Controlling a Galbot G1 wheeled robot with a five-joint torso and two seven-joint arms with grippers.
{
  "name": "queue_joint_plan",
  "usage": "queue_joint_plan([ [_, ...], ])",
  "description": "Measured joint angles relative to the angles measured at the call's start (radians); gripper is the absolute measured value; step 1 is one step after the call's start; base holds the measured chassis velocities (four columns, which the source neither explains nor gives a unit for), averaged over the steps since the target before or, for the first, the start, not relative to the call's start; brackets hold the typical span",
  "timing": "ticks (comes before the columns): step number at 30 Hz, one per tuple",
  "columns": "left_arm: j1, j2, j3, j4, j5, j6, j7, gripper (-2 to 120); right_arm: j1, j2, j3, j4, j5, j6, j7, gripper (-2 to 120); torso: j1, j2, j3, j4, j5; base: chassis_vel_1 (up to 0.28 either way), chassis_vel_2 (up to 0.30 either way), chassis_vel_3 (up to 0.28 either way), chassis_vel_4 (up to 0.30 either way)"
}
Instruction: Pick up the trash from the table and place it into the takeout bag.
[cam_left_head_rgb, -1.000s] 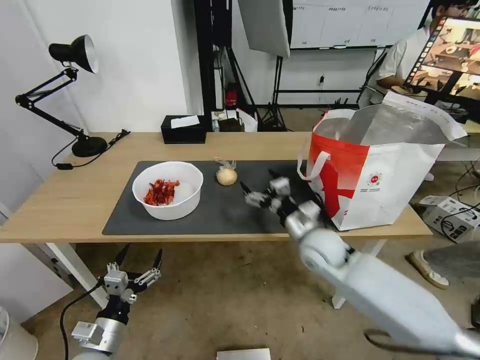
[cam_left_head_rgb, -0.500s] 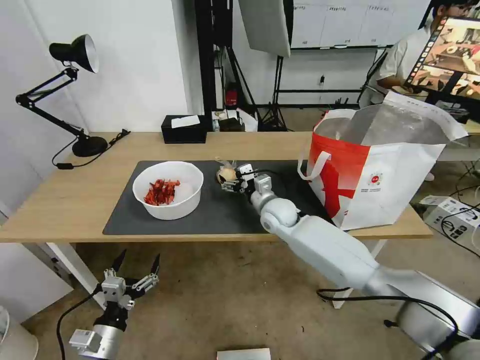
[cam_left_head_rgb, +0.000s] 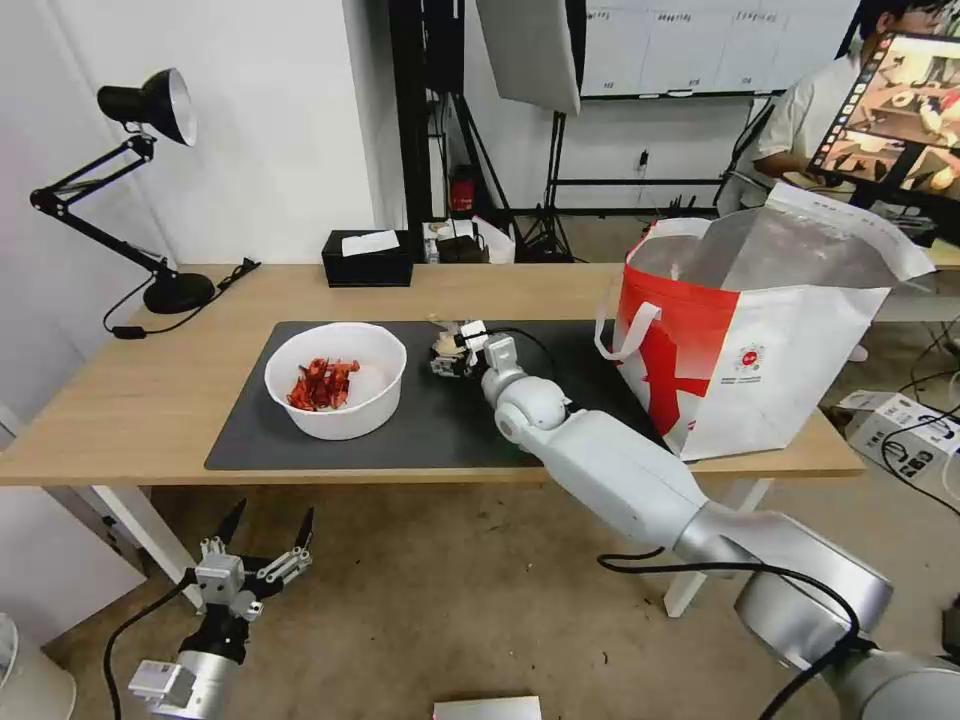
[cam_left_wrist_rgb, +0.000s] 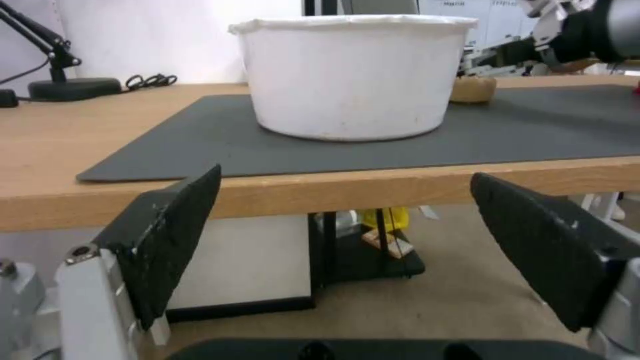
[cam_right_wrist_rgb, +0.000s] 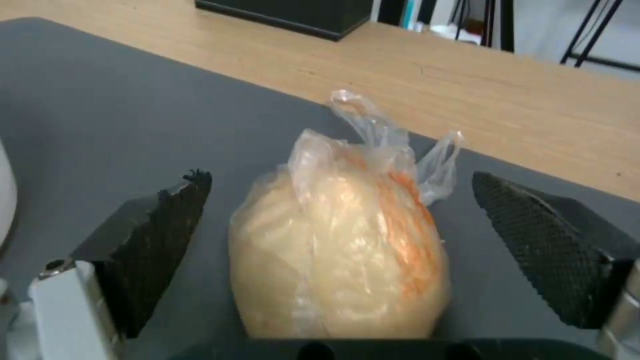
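Right gripper (cam_right_wrist_rgb: 340, 240) is at the knotted clear bag (cam_right_wrist_rgb: 340, 250), fingers spread wide on either side of it, not touching. The bag sits on the grey mat (cam_left_head_rgb: 420, 420), between the white bowl (cam_left_head_rgb: 336, 380) and the takeout bag (cam_left_head_rgb: 760, 340). Left gripper (cam_left_head_rgb: 262, 530) hangs spread open below the bowl's table (cam_left_head_rgb: 120, 400) edge.

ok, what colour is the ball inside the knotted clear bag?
Pale tan with orange streaks; the knotted clear bag shows best in the right wrist view.

bowl (cam_left_head_rgb: 336, 380) on the mat (cam_left_head_rgb: 250, 430), knotted bag (cam_right_wrist_rgb: 340, 240) right of it, takeout bag (cam_left_head_rgb: 770, 340) at the table's (cam_left_head_rgb: 120, 420) right end
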Motion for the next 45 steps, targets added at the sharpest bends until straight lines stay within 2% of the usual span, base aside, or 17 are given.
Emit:
queue_joint_plan([
  [8, 0.004, 0.004, -0.007, 0.003, -0.01, -0.006, 0.001, 100, 0.025, 0.064, 0.029, -0.089, 0.017, -0.058, -0.007, 100, 0.0, 0.0, 0.0, 0.0, 0.0, 0.0, 0.0, 0.0, 0.0],
  [23, 0.006, 0.002, -0.019, 0.017, -0.022, -0.02, 0.003, 100, 0.026, 0.111, 0.039, -0.152, 0.002, -0.075, -0.015, 100, 0.0, 0.0, 0.0, 0.0, 0.0001, 0.0, 0.0, 0.0, 0.0],
  [28, 0.009, 0.003, -0.027, 0.017, -0.028, -0.022, 0.004, 100, 0.026, 0.128, 0.047, -0.179, -0.005, -0.072, -0.026, 88, 0.0, 0.0, 0.0, 0.0001, 0.0002, 0.0, 0.0, 0.0, 0.0],
  [30, 0.009, 0.003, -0.029, 0.018, -0.031, -0.023, 0.004, 100, 0.025, 0.13, 0.048, -0.183, -0.006, -0.071, -0.029, 78, 0.0, 0.0, 0.0, 0.0002, 0.0003, 0.0, 0.0, 0.0, 0.0],
  [31, 0.009, 0.003, -0.029, 0.018, -0.031, -0.023, 0.004, 100, 0.025, 0.13, 0.048, -0.183, -0.006, -0.071, -0.029, 78, 0.0, 0.0, 0.0, 0.0002, 0.0003, 0.0, 0.0, 0.0, 0.0],
  [33, 0.013, 0.003, -0.033, 0.024, -0.033, -0.029, 0.004, 100, 0.023, 0.129, 0.049, -0.183, -0.008, -0.069, -0.032, 67, 0.0, 0.0, 0.0, 0.0005, 0.0004, 0.0, 0.0, 0.0, 0.0],
  [34, 0.013, 0.003, -0.033, 0.024, -0.033, -0.029, 0.004, 100, 0.023, 0.129, 0.049, -0.183, -0.008, -0.069, -0.032, 67, 0.0, 0.0, 0.0, 0.0005, 0.0004, 0.0, 0.0, 0.0, 0.0],
  [36, 0.015, 0.001, -0.033, 0.029, -0.034, -0.034, 0.004, 100, 0.02, 0.121, 0.049, -0.177, -0.008, -0.069, -0.032, 54, 0.0, 0.0, 0.0, 0.0006, 0.0003, 0.0, 0.0, 0.0, 0.0],
  [37, 0.015, 0.001, -0.033, 0.029, -0.034, -0.034, 0.004, 100, 0.02, 0.121, 0.049, -0.177, -0.008, -0.069, -0.032, 54, 0.0, 0.0, 0.0, 0.0006, 0.0003, 0.0, 0.0, 0.0, 0.0],
  [39, 0.015, 0.0, -0.033, 0.029, -0.034, -0.035, 0.004, 100, 0.014, 0.107, 0.047, -0.159, -0.005, -0.068, -0.028, 44, 0.0, 0.0, 0.0, 0.0003, 0.0004, 0.0, 0.0, 0.0, 0.0],
  [40, 0.015, 0.0, -0.033, 0.029, -0.034, -0.035, 0.004, 100, 0.014, 0.107, 0.047, -0.159, -0.005, -0.068, -0.028, 44, 0.0, 0.0, 0.0, 0.0003, 0.0004, 0.0, 0.0, 0.0, 0.0],
  [42, 0.014, 0.0, -0.033, 0.029, -0.034, -0.035, 0.003, 100, 0.006, 0.096, 0.047, -0.143, -0.002, -0.068, -0.021, 33, 0.0, 0.0, 0.0, 0.0001, 0.0004, 0.0, 0.0, 0.0, 0.0],
  [44, 0.014, 0.0, -0.032, 0.029, -0.034, -0.035, 0.003, 100, 0.002, 0.091, 0.047, -0.136, 0.0, -0.068, -0.017, 32, 0.0, 0.0, 0.0, 0.0, 0.0003, 0.0, 0.0, 0.0, 0.0],
  [45, 0.014, 0.0, -0.032, 0.028, -0.034, -0.036, 0.003, 100, -0.002, 0.085, 0.047, -0.128, 0.002, -0.068, -0.015, 24, 0.0, 0.0, 0.0, 0.0, 0.0002, 0.0, 0.0, 0.0, 0.0],
])
